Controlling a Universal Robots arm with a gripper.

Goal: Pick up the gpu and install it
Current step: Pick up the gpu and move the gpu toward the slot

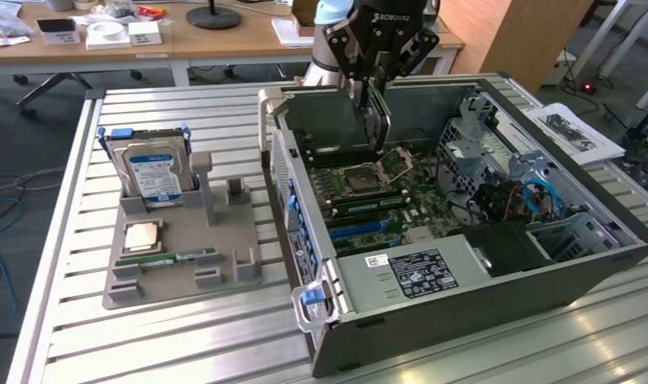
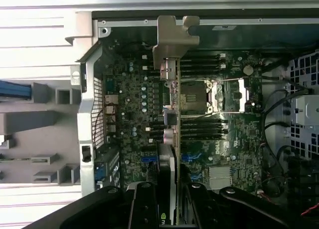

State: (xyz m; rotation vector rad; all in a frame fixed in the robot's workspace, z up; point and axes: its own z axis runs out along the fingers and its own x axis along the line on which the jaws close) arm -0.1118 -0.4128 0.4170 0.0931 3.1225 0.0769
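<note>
The install step is in hand: the fingers (image 2: 143,205) are closing partway on the gpu (image 1: 378,120) and gripping it firmly, so it is hanging on edge inside the open case (image 1: 580,264) on the counter (image 1: 174,336). The card is hovering over the motherboard (image 1: 410,200), near the socket (image 1: 362,178), with its silvery bracket (image 2: 172,39) at the end away from the fingers. As far as I can judge, it is not yet sitting in any slot. Seating it is probably calling for its connector edge lined up squarely along a blue slot (image 1: 358,228), the bracket meeting the case's rear wall, and a straight, gentle press.
</note>
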